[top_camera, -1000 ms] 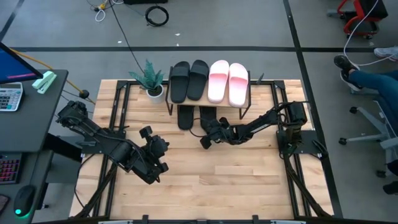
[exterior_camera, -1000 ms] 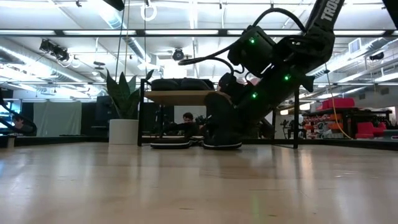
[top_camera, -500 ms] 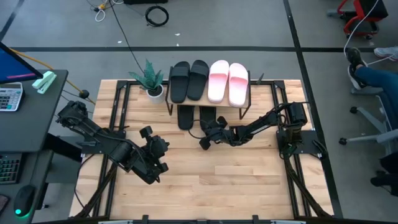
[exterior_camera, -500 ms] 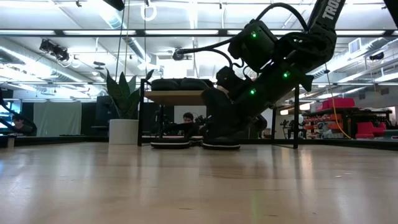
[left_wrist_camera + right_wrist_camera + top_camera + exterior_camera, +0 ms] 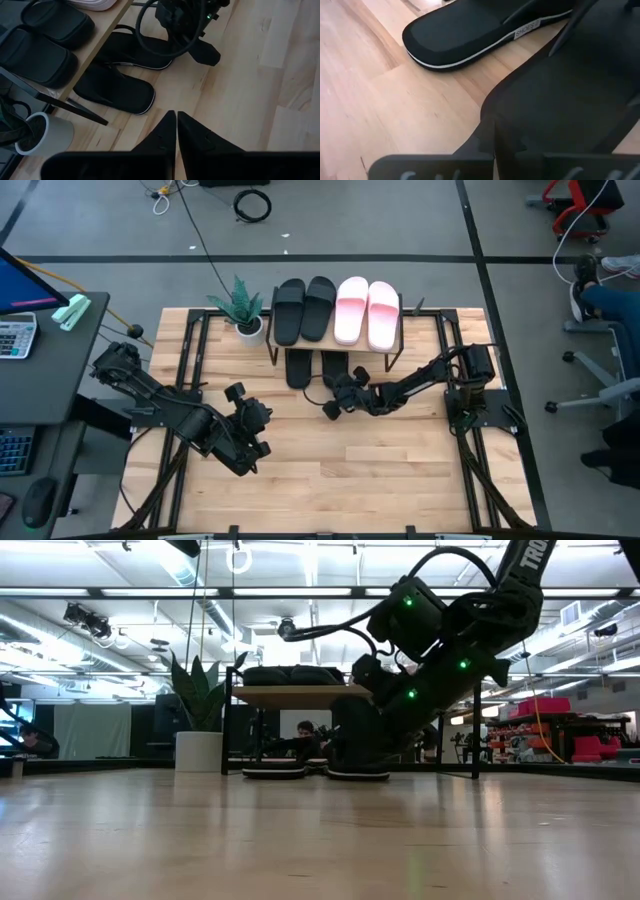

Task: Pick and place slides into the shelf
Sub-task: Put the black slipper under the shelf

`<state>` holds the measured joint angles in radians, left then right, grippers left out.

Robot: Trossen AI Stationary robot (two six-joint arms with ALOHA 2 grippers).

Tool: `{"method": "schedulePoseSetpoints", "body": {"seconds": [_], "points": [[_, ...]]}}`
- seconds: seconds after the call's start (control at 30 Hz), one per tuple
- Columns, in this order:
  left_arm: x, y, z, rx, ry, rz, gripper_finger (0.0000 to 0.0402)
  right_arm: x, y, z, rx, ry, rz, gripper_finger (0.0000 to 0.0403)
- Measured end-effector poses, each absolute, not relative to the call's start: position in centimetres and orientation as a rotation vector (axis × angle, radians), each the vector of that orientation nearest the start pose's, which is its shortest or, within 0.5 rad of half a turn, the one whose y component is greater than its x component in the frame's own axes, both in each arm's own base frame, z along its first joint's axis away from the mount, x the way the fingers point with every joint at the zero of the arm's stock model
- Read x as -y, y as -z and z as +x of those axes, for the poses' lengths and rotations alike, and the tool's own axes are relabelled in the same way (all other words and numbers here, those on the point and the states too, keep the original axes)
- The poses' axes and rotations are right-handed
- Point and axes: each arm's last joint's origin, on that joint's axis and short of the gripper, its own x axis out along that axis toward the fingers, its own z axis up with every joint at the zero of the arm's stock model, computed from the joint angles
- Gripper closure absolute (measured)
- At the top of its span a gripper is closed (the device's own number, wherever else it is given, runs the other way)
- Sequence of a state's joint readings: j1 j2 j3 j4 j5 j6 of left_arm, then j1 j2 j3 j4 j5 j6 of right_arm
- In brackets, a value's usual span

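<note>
Black slides under shelf (image 5: 337, 330): two (image 5: 298, 367), side by side.
Right gripper (image 5: 340, 392): at second slide (image 5: 333, 364); fingers shut.
Left gripper (image 5: 176, 131): fingers pressed together, well apart.

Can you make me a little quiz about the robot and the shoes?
1. How many slides lie on the shelf's top board?
2. True or false: the left gripper is shut.
3. Which gripper is down by the black slide under the shelf: A left, B right?

Key: 1. Four, two black and two pink. 2. True, its fingertips meet. 3. B, the right gripper; the left one waits mid-table.
</note>
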<state>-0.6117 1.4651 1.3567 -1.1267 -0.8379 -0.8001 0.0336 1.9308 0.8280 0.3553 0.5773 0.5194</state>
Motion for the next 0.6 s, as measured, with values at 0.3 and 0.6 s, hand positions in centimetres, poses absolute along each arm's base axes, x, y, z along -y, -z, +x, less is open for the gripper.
{"method": "schedulePoseSetpoints", "body": {"seconds": [0.3, 0.6], "points": [[13.7, -31.7, 23.5, -0.754, -0.531, 0.078, 0.0396, 2.3, -9.7, 34.7, -0.565, 0.625, 0.408, 0.0403], [13.0, -31.7, 23.8, -0.754, -0.557, 0.070, 0.0374, 2.9, -10.0, 35.0, -0.552, 0.541, 0.389, 0.0403]]}}
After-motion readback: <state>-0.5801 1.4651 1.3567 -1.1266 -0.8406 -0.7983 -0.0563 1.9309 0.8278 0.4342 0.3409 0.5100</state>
